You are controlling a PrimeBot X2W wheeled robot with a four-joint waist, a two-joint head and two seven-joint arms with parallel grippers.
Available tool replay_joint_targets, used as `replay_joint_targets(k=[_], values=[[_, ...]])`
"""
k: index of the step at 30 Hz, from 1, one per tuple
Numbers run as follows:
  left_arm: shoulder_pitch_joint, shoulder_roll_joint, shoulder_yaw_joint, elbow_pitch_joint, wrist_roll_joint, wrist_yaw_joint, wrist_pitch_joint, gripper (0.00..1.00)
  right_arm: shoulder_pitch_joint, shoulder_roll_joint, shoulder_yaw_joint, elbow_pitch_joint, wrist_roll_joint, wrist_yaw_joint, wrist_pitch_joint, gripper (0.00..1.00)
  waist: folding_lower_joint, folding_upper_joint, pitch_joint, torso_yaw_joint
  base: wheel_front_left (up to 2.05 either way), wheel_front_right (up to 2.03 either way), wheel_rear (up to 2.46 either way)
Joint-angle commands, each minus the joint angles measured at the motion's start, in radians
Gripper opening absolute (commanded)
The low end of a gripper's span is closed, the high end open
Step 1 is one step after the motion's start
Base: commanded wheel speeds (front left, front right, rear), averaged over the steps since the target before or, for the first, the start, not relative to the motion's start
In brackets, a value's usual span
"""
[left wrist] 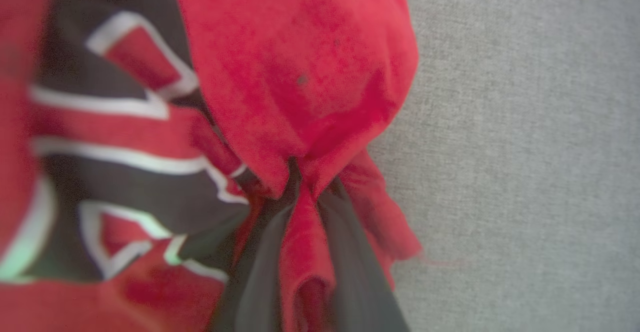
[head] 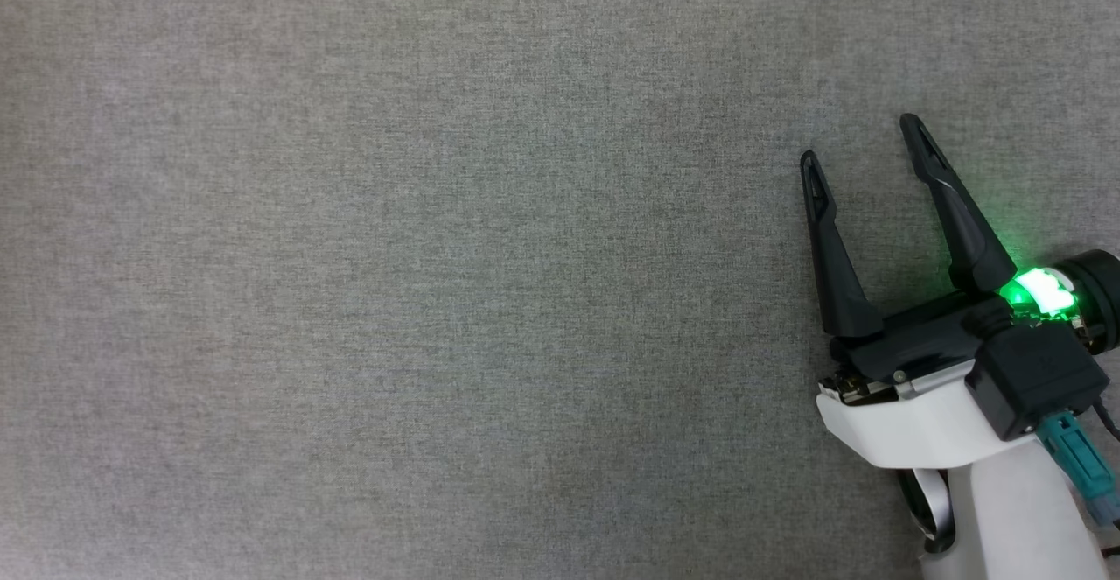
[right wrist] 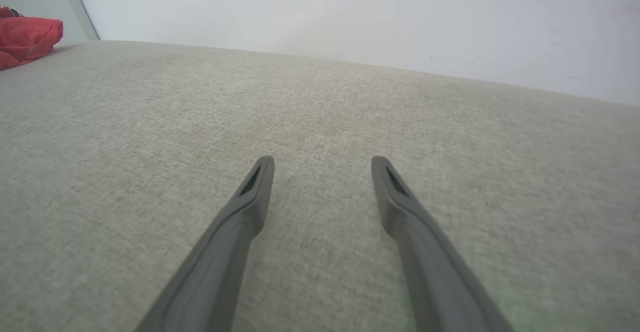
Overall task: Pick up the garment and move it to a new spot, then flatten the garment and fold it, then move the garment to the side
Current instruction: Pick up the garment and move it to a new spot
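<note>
Head view: we find the right gripper (head: 859, 141) at the near right, over the grey cloth surface (head: 394, 256), its fingers spread wide and empty.

Left wrist view: we see the left gripper (left wrist: 299, 182) pinching a bunched fold of the garment (left wrist: 300, 71), which is red with black, white-edged print.

Right wrist view: we note the garment at the far left of the surface, well apart from the right gripper's wide fingers.

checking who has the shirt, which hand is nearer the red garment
Left. The left hand is pinching a fold of the garment; the right hand hangs open over the grey surface, the garment far off at its view's upper left.
</note>
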Motion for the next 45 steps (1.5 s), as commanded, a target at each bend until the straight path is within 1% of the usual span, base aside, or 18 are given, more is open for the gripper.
replay_joint_targets(k=[1,5,9,13,15,19,24,26,27,31,35,41,45], values=[[0.023,-0.032,-0.028,0.009,-0.003,-0.001,0.014,0.00,0.016,-0.017,-0.021,0.055,-0.001,-0.002,0.014,1.00,0.0001,0.0000,0.000,-0.001,0.00,0.00,0.00],[0.037,-0.045,-0.029,0.025,-0.015,-0.001,-0.024,0.00,0.025,-0.016,-0.025,0.063,-0.004,-0.002,0.014,1.00,0.0001,0.0000,-0.021,0.002,0.00,0.00,0.00],[0.045,-0.040,-0.033,0.026,-0.006,-0.001,-0.082,0.00,0.026,-0.014,-0.023,0.062,-0.010,-0.002,0.013,1.00,0.0001,0.0000,-0.060,0.010,0.00,0.00,0.00],[0.045,-0.014,-0.068,-0.024,0.052,-0.001,-0.215,0.00,0.027,-0.011,-0.018,0.065,-0.011,-0.002,0.010,1.00,0.0001,0.0000,-0.117,0.019,0.00,0.00,0.00],[0.051,-0.020,-0.081,-0.041,0.052,-0.001,-0.276,0.00,0.032,-0.010,-0.018,0.072,-0.011,-0.002,0.008,1.00,0.0001,0.0000,-0.154,0.024,0.00,0.00,0.00],[0.056,-0.028,-0.101,-0.050,0.089,-0.001,-0.442,0.00,0.051,-0.009,-0.020,0.098,0.000,-0.002,0.007,1.00,0.0001,0.0000,-0.242,0.031,0.00,0.00,0.00],[0.059,-0.044,-0.139,-0.077,0.104,-0.001,-0.587,0.00,0.075,-0.009,-0.019,0.124,0.022,-0.002,0.007,1.00,0.0001,0.0000,-0.357,0.030,0.00,0.00,0.00],[0.053,-0.042,-0.157,-0.092,0.123,-0.001,-0.644,0.00,0.085,-0.009,-0.022,0.131,0.035,-0.002,0.007,1.00,0.0001,0.0000,-0.404,0.027,0.00,0.00,0.00],[0.043,-0.045,-0.180,-0.121,0.150,-0.001,-0.696,0.00,0.099,-0.009,-0.026,0.137,0.045,-0.002,0.007,1.00,0.0001,0.0000,-0.446,0.023,0.00,0.00,0.00],[0.013,-0.069,-0.198,-0.177,0.181,-0.001,-0.780,0.00,0.125,-0.008,-0.038,0.143,0.060,-0.002,0.007,1.00,0.0001,0.0000,-0.515,0.014,0.00,0.00,0.00],[-0.024,-0.112,-0.206,-0.237,0.232,0.007,-0.859,0.00,0.143,-0.009,-0.055,0.146,0.066,-0.002,0.007,1.00,0.0001,0.0000,-0.561,-0.001,0.00,0.00,0.00],[-0.058,-0.188,-0.229,-0.350,0.283,0.054,-0.907,0.00,0.153,-0.008,-0.074,0.141,0.077,-0.002,0.007,1.00,0.0001,0.0000,-0.592,-0.046,0.00,0.00,0.00],[-0.037,-0.264,-0.287,-0.428,0.322,0.089,-0.908,0.00,0.159,-0.008,-0.089,0.134,0.081,-0.002,0.007,1.00,0.0001,0.0000,-0.591,-0.077,0.00,0.00,0.00]])
